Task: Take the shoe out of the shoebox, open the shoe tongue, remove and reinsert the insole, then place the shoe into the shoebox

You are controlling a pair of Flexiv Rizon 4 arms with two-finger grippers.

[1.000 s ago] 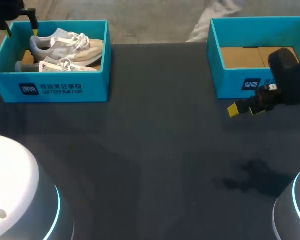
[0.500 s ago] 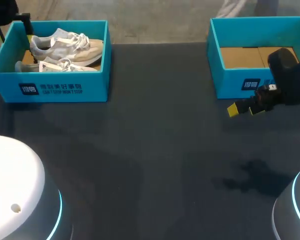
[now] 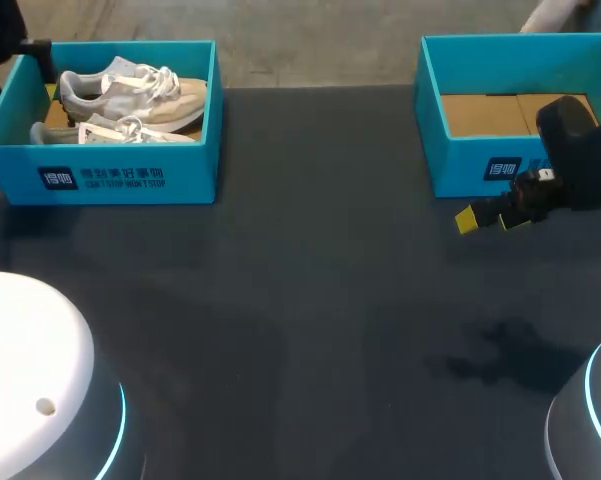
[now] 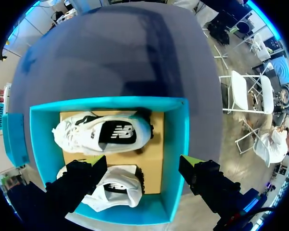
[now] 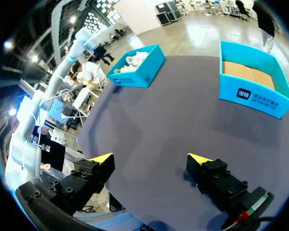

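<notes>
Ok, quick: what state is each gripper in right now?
Left gripper: open, holding nothing, above the shoebox.
Right gripper: open, holding nothing, over the table.

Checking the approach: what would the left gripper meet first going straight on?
The left gripper would likely meet the nearer shoe in the shoebox under one finger; the other is over the box wall. Depth is unclear.
</notes>
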